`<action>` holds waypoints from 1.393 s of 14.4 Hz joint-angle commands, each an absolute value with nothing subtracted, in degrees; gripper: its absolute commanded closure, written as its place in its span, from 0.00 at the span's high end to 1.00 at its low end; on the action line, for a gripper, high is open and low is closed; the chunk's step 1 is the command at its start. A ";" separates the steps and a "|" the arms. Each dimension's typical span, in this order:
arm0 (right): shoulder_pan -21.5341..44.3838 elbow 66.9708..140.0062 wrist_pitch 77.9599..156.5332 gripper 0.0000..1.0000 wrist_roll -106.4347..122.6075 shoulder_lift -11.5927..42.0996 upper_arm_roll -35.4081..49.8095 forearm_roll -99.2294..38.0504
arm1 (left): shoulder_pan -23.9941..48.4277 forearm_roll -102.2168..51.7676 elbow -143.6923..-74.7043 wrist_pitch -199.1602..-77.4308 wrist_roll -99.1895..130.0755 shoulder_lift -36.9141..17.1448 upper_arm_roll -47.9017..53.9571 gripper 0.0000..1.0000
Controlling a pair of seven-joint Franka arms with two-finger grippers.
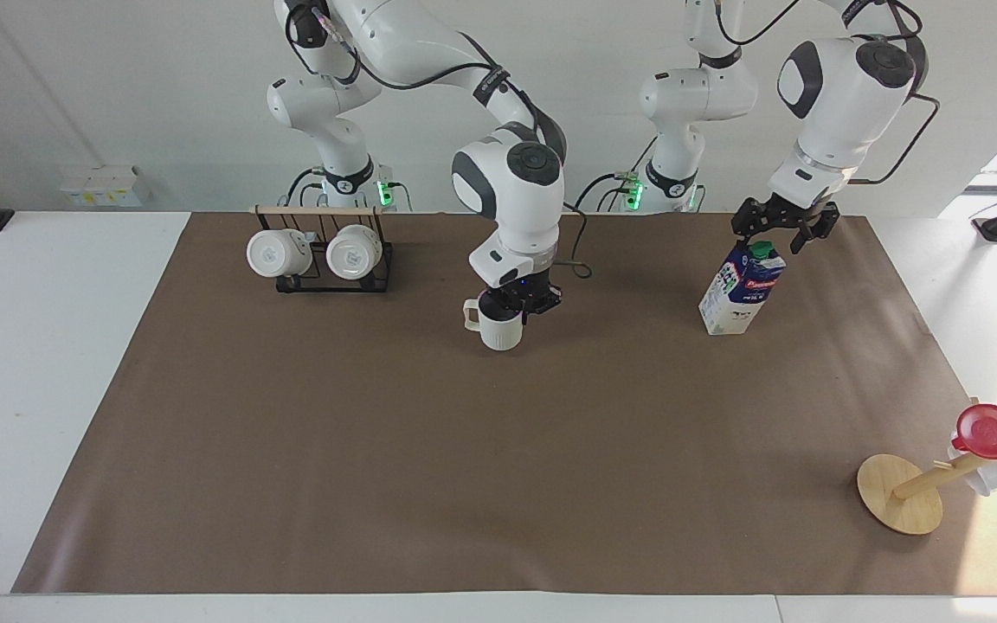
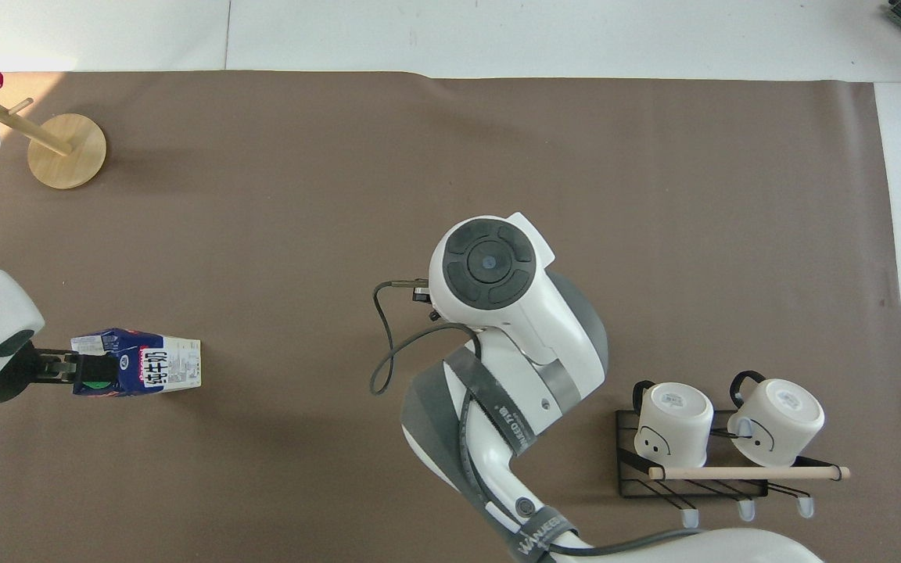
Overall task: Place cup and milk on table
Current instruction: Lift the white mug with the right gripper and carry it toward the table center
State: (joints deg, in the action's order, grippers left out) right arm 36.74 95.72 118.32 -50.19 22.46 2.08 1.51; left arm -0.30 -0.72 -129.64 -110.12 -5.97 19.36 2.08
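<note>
In the facing view, going from the frame's left, the wire rack (image 1: pixel 323 260) is sitting at upper left with two white mugs (image 1: pixel 315 252) on it. Near the upper centre the right gripper (image 1: pixel 517 305) is pinching the cup (image 1: pixel 496 327) by its rim; whether the base is touching the table (image 1: pixel 498 450) I cannot tell. If the claw is letting go while the cup is hanging above the paper, the cup is likely dropping and tipping onto its handle side.

At upper right the milk (image 1: pixel 739 292) is standing on the brown paper, leaning slightly in this view. The left gripper (image 1: pixel 780 236) is hovering just over its green cap with fingers spread. Coming down off-centre, one finger is risking a push on the cap, and the tall carton could be toppling. At lower right a wooden stand (image 1: pixel 905 493) is carrying a red cup (image 1: pixel 990 432), well apart from both arms.
</note>
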 commanded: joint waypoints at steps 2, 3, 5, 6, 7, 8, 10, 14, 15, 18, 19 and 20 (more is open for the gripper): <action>38.40 94.13 119.27 0.00 -52.29 24.43 2.02 2.55 | 0.44 0.00 -132.01 -114.42 -6.33 18.90 1.58 1.00; 38.93 94.22 119.35 0.00 -52.29 24.69 2.02 2.98 | 0.44 0.00 -132.19 -114.96 -6.33 18.90 1.58 1.00; 39.11 94.22 120.58 0.00 -52.21 25.14 2.02 4.13 | 0.26 0.00 -132.19 -115.40 -6.42 18.90 1.58 1.00; 39.02 94.22 120.93 0.00 -52.12 25.14 2.02 4.04 | 0.26 0.00 -132.19 -115.40 -6.42 18.90 1.58 1.00; 38.94 94.31 120.85 0.00 -52.03 25.14 2.02 3.96 | 0.35 0.00 -132.62 -115.75 -6.33 18.72 1.58 1.00; 38.85 94.48 120.85 0.00 -51.94 25.14 2.02 3.69 | 0.44 0.00 -133.15 -116.45 -6.42 17.94 1.58 1.00; 38.76 95.01 120.59 0.00 -51.42 25.14 2.02 3.95 | 0.44 0.00 -133.33 -117.42 -6.42 17.58 1.58 1.00; 38.67 96.15 120.15 0.07 -51.33 24.96 2.02 3.87 | 0.44 0.00 -133.77 -117.69 -6.42 17.23 1.58 1.00; 38.58 96.33 120.15 0.09 -51.33 24.87 2.02 3.78 | 0.44 0.00 -133.77 -117.42 -6.42 17.23 1.58 1.00; 38.41 96.59 120.06 0.22 -50.72 24.79 2.11 3.60 | 0.44 0.00 -133.86 -117.33 -6.33 17.31 1.58 1.00; 38.50 96.42 119.88 0.42 -50.63 24.79 2.11 3.52 | 0.44 0.00 -133.86 -117.16 -6.33 17.31 1.58 0.97; 38.58 96.15 119.80 0.64 -50.63 24.79 2.11 3.52 | 0.53 0.00 -133.86 -117.07 -6.33 17.31 1.58 0.90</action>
State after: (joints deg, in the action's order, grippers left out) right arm 38.84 96.08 120.27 -50.96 25.12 1.86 2.42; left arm -0.30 -0.72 -132.58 -116.18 -6.10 16.57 2.07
